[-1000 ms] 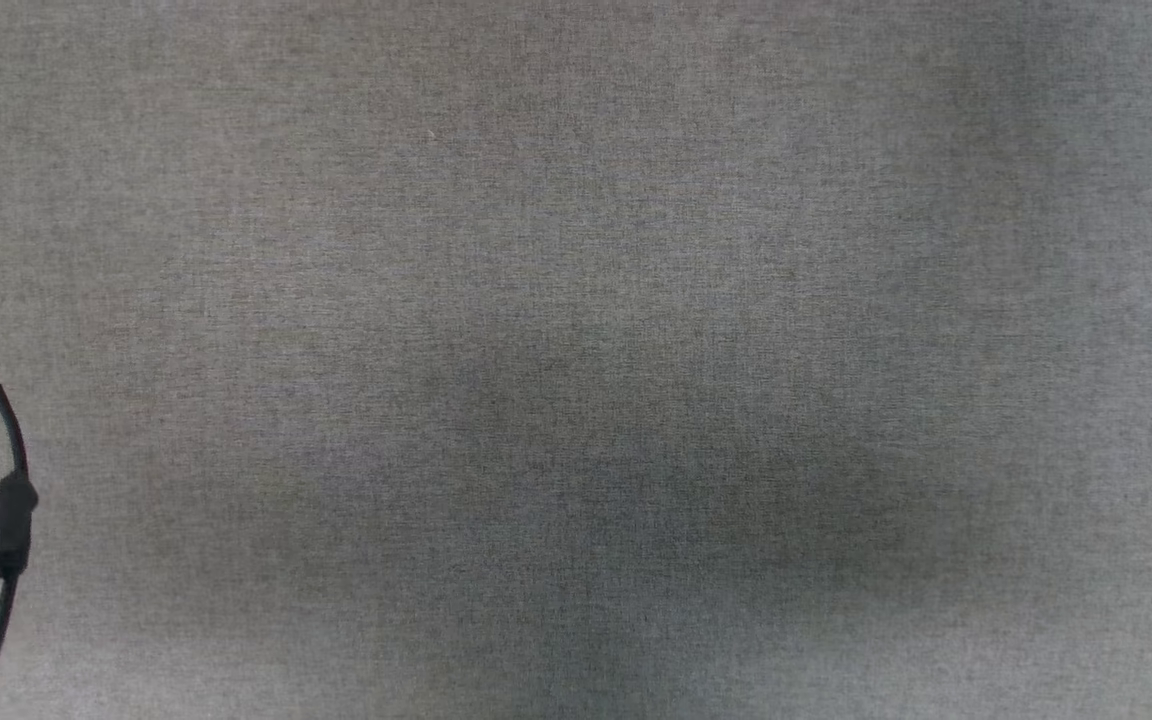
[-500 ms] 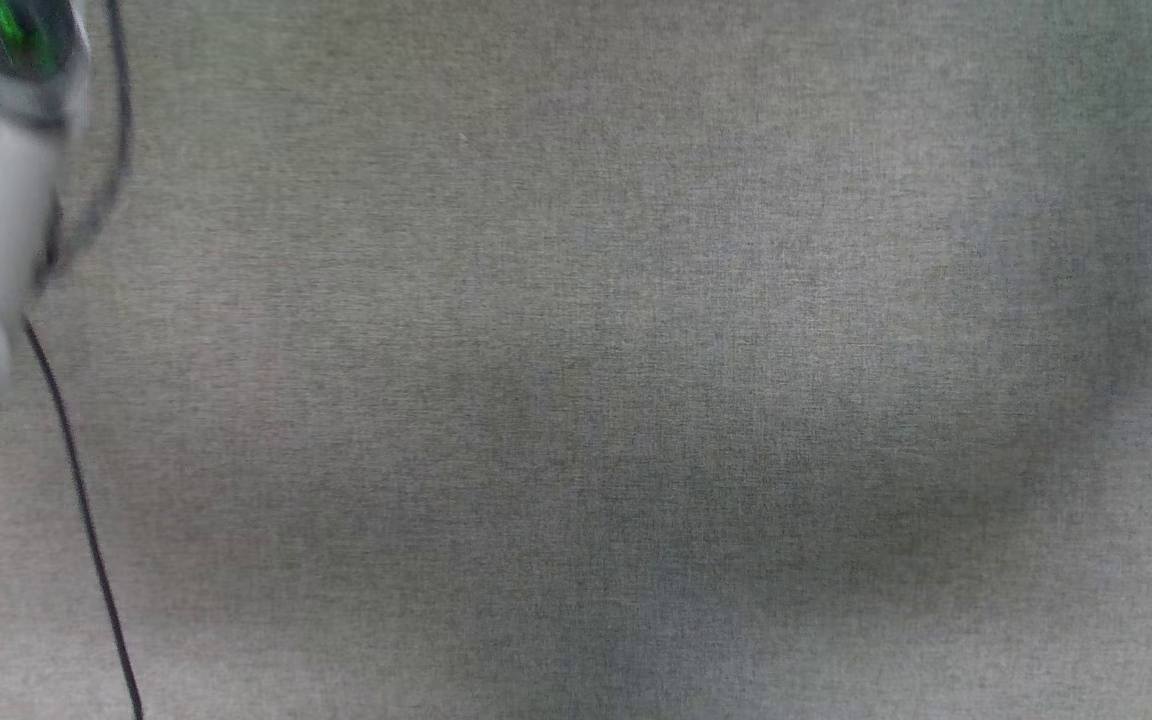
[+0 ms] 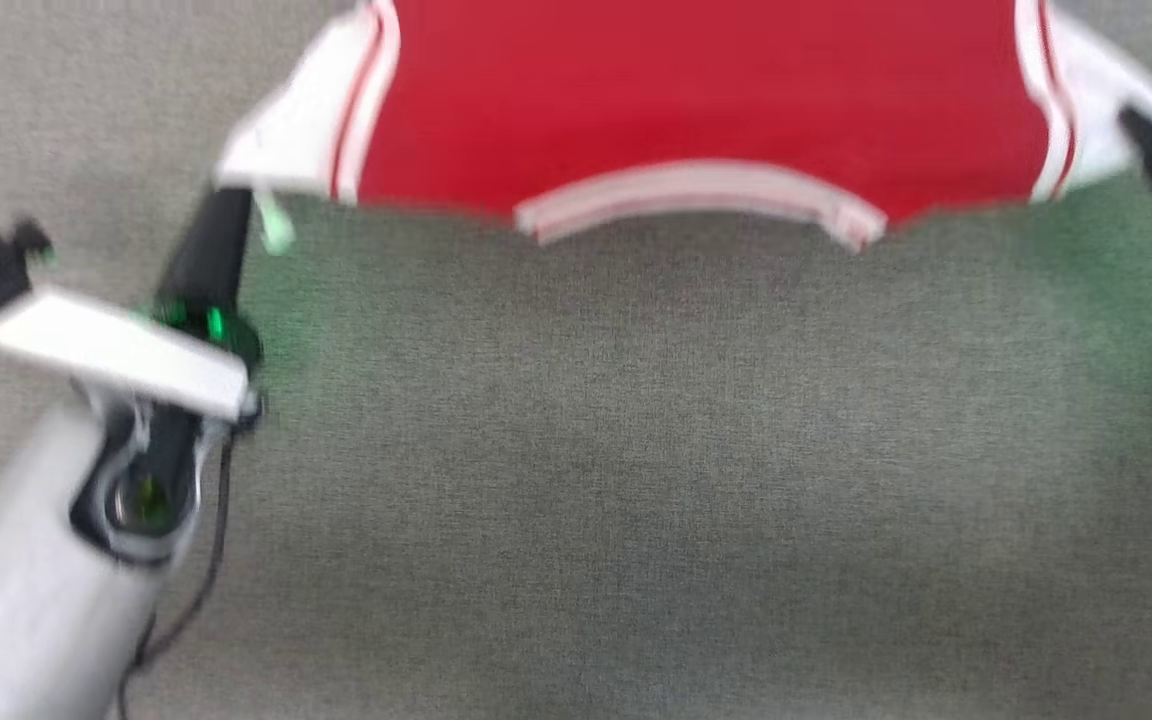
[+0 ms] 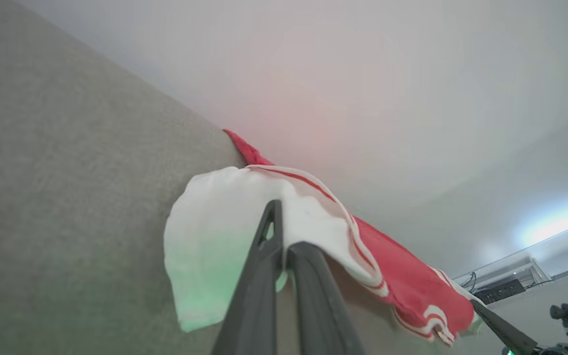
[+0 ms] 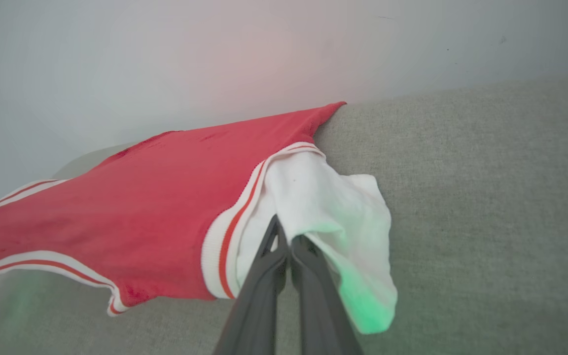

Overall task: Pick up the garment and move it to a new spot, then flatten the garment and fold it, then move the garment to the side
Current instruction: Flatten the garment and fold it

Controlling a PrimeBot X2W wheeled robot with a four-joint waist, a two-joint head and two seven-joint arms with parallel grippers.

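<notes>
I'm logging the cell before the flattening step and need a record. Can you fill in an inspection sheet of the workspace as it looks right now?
Surface: grey woven fabric surface, flat.
Job's things: garment, red with white sleeves, stretched wide between the two grippers, neckline toward the robot.
Clutter: nothing seen.
Grippers: left gripper shut on one white sleeve of the garment; right gripper shut on the other white sleeve.
Cables: dark cable trailing beside the left arm's wrist.
Surroundings: pale wall behind the surface; distant equipment in the left wrist view, too small to identify.
</notes>
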